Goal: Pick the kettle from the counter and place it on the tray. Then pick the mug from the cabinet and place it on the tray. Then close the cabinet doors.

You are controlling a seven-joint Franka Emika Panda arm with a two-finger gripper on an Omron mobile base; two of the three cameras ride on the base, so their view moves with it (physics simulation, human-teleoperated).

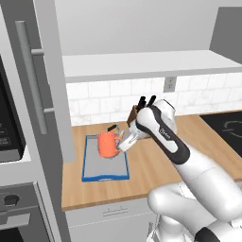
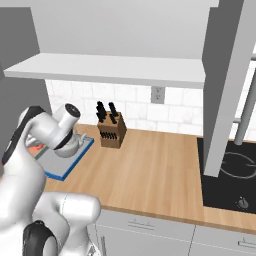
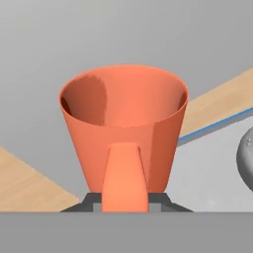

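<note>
My gripper (image 1: 124, 142) is shut on the handle of the orange mug (image 1: 108, 144) and holds it upright over the far part of the blue-rimmed grey tray (image 1: 105, 173). Whether the mug touches the tray I cannot tell. In the hand view the mug (image 3: 123, 128) stands right in front of my gripper (image 3: 126, 200), its handle between the fingers. The silver kettle (image 3: 245, 158) sits on the tray (image 3: 207, 173) just beside the mug; its black handle (image 1: 112, 127) peeks out behind the mug. The cabinet shelf (image 1: 142, 64) stands exposed, with the left door (image 1: 45, 80) and the right door (image 2: 225, 85) swung open.
A knife block (image 2: 111, 131) stands on the wooden counter (image 2: 150, 170) near the wall, right of the tray (image 2: 62, 162). The black stovetop (image 2: 230, 180) lies at the far right. A tall grey oven column (image 1: 9, 142) borders the counter on the left.
</note>
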